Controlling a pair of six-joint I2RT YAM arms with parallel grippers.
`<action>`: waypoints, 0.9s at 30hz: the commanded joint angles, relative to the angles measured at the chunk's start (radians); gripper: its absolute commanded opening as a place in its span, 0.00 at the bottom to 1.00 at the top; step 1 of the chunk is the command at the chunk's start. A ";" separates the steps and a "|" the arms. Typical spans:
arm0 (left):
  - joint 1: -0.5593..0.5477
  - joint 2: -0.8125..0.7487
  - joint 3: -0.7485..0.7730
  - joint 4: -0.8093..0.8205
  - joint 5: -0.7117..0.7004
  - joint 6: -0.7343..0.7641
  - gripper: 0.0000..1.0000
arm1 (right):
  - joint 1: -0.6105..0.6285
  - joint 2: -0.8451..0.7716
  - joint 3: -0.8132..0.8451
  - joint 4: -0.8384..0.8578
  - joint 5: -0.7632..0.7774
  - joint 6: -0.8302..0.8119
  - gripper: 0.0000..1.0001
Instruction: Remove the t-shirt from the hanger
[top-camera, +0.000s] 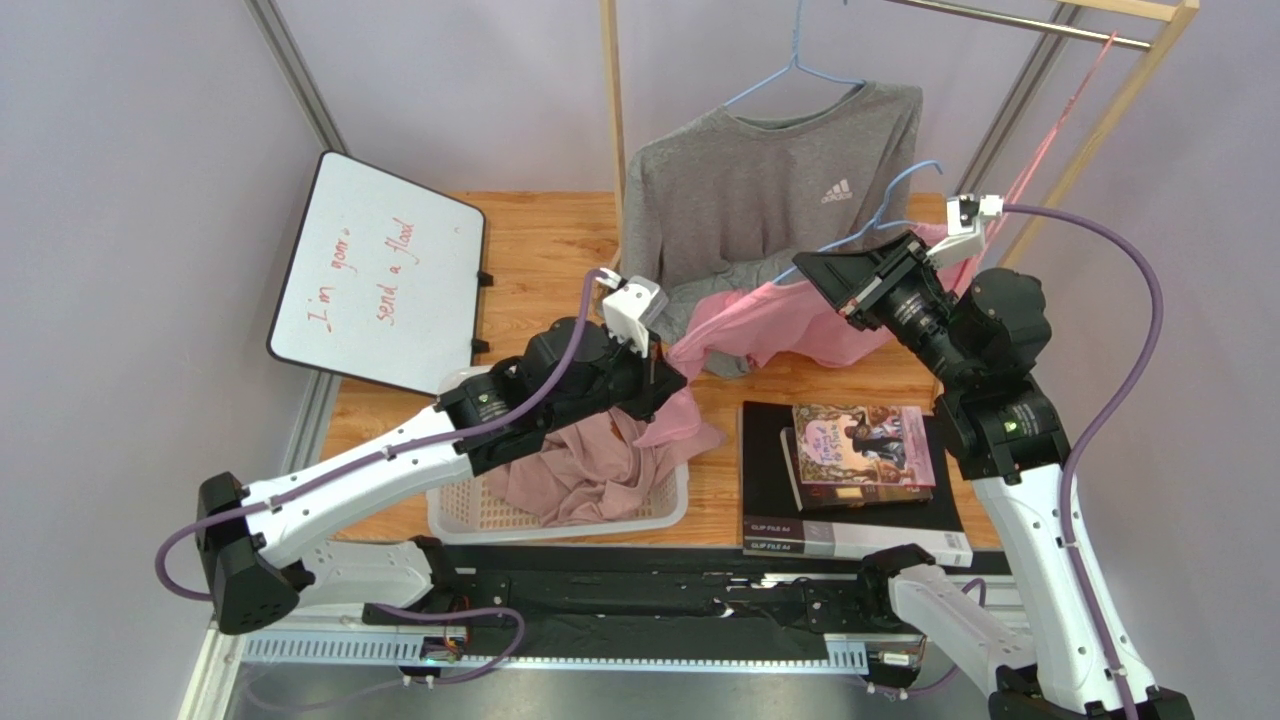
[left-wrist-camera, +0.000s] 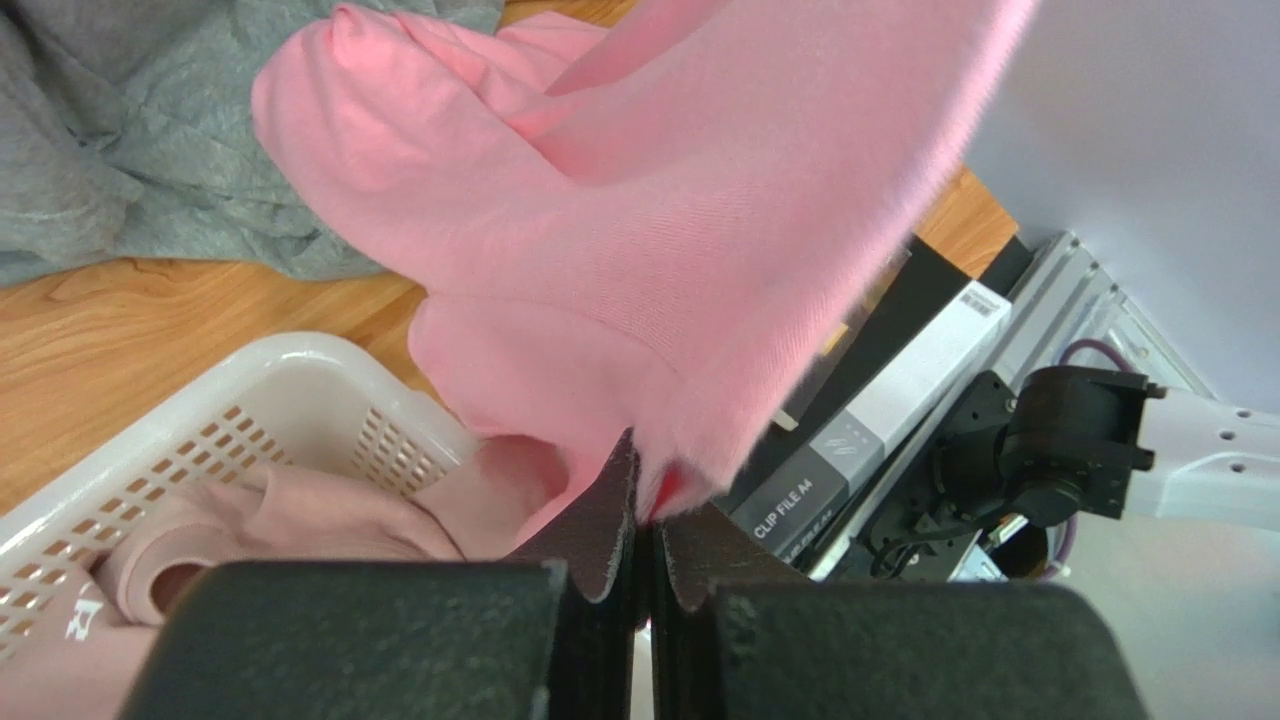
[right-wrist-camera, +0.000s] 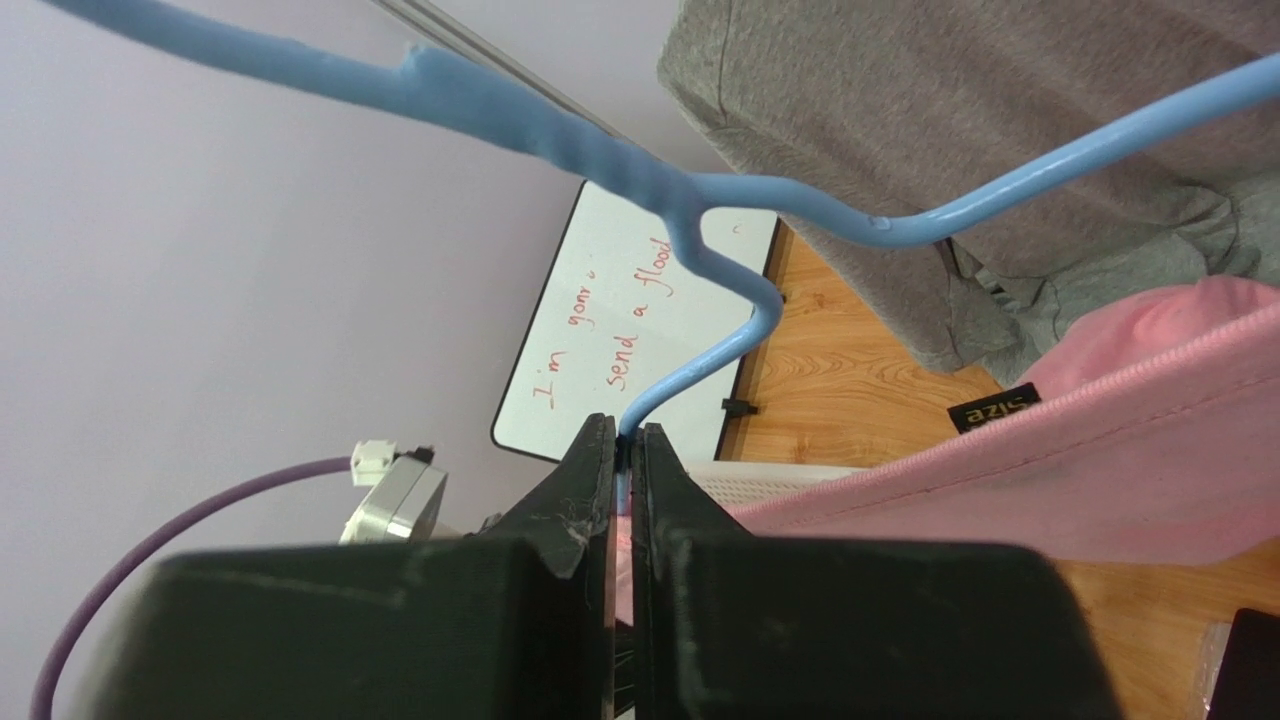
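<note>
Wooden table (top-camera: 541, 240) | t-shirt (top-camera: 766, 318) stretched left-right | left pincer (left-wrist-camera: 643, 510) clamps it | right pincer (right-wrist-camera: 624, 450) clamps hanger (right-wrist-camera: 687, 189)

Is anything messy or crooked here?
Yes. The pink t-shirt sags askew from the blue hanger, which the right hand holds tilted. The left hand pinches the shirt's low end near the basket.
</note>
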 joint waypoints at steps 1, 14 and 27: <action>0.002 -0.126 -0.042 -0.011 -0.071 -0.043 0.00 | -0.002 -0.011 -0.018 0.091 0.082 0.037 0.00; 0.028 -0.373 -0.230 -0.141 -0.351 -0.133 0.00 | 0.000 -0.095 -0.128 0.171 0.214 0.156 0.00; 0.059 -0.386 -0.284 -0.057 -0.239 -0.142 0.00 | 0.000 -0.135 -0.165 0.236 0.179 0.250 0.00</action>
